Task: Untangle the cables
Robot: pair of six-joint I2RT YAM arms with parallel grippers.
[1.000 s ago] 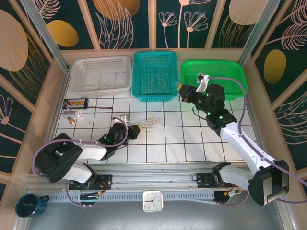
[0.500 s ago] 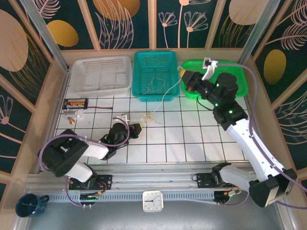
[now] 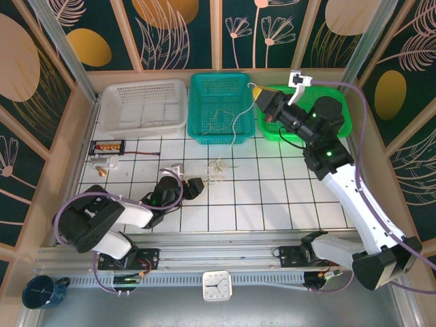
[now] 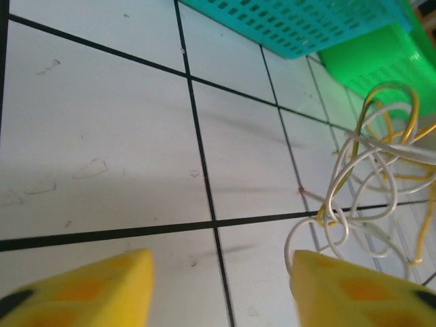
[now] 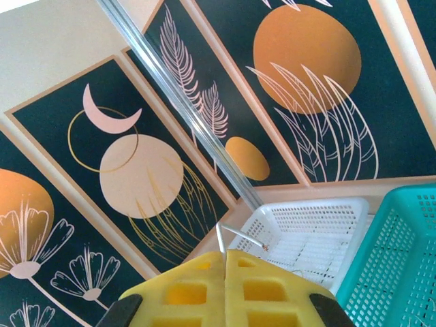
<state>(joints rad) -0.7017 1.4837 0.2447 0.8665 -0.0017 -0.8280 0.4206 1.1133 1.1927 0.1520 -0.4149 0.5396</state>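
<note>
Pinching a white cable (image 5: 219, 238), the right end effector (image 5: 223, 262) is held aloft; the left end effector (image 4: 221, 276) is spread beside the cables (image 4: 361, 184).

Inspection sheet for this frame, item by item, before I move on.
Surface: white tiled table, black grid lines.
Job's things: cable knot hanging above the tiles; one strand rising from it.
Clutter: connector board, baskets at the far edge.
End effectors: left open beside the knot; right shut on the strand, up high.
Cables: purple hoses along the arms.
Surroundings: patterned panels; clock and mug at the near edge.
</note>
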